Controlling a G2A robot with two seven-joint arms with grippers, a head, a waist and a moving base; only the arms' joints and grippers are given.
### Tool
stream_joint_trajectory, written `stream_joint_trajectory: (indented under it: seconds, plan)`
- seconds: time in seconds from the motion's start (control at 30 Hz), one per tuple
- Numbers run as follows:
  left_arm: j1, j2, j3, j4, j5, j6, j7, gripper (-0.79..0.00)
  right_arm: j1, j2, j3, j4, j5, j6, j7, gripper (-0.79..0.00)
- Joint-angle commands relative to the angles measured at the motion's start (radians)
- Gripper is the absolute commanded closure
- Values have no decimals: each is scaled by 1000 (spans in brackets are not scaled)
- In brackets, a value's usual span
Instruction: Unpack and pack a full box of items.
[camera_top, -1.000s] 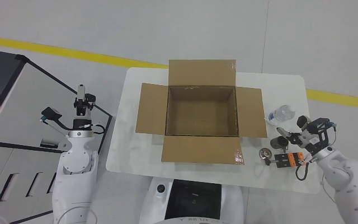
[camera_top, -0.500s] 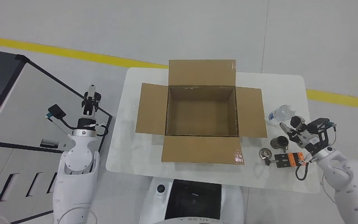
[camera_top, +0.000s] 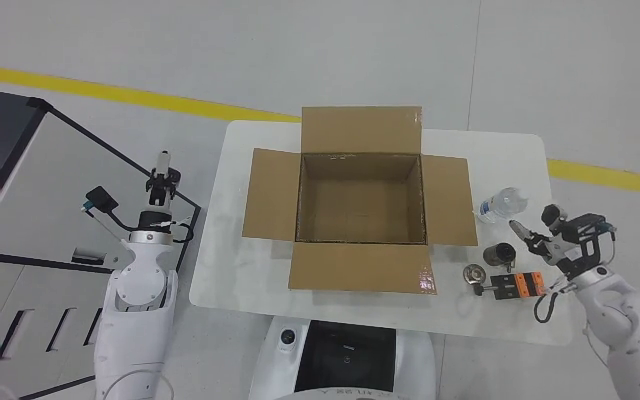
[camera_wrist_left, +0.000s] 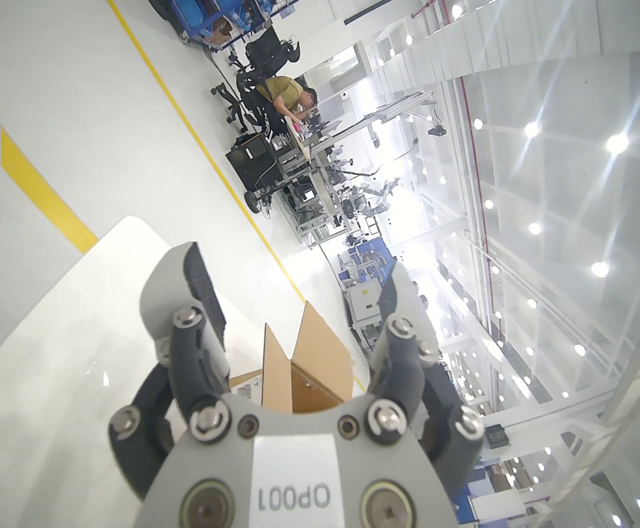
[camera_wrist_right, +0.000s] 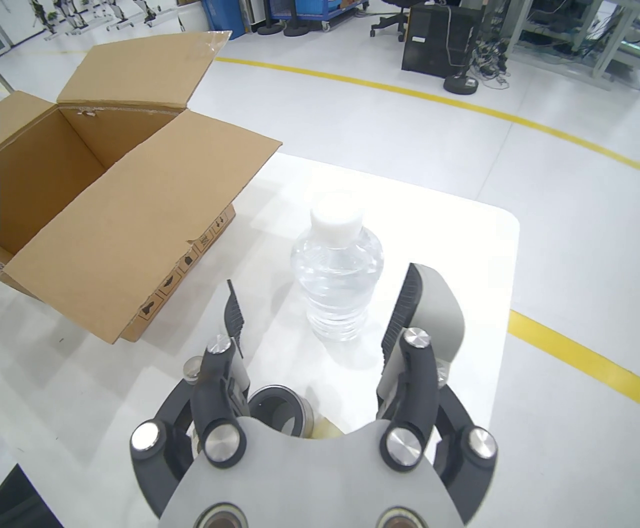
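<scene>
Beside the empty box (camera_top: 360, 130) on the desk (camera_top: 500, 150), unpacked already: bottle (camera_top: 500, 204), metal ring (camera_top: 497, 257), orange part (camera_top: 520, 285); repacking not begun, left gripper (camera_wrist_left: 295, 260) and right gripper (camera_wrist_right: 322, 276) jaws wide, empty.

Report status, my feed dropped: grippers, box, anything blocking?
Left gripper open, empty. Right gripper open, empty, facing bottle. Box open, no items seen inside. Path to bottle clear.

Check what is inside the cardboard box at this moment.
Seen from the top view, the cardboard box holds no items: just its bare floor and inner walls. In the right wrist view its side flap is folded outward and part of the interior shows.
</scene>
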Motion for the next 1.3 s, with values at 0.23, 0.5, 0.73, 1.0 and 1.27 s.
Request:
stream_joint_trajectory:
  seconds: [0.23, 0.5, 0.73, 1.0, 1.27]
  plan:
    - [0, 0, 0, 0, 0, 0, 0, -785, 44, -15, -37, 36, -29, 73, -6, -785]
    - [0, 0, 0, 0, 0, 0, 0, -785, 186, -34, -131, 174, -36, 41, 6, -785]
    - [0, 0, 0, 0, 0, 0, 0, -785, 294, -57, -221, 287, -71, 48, -14, -785]
    - [0, 0, 0, 0, 0, 0, 0, -785, 405, -88, -305, 431, -65, 36, -51, -785]
    - [0, 0, 0, 0, 0, 0, 0, -785, 483, -113, -358, 551, -44, -14, -91, -785]
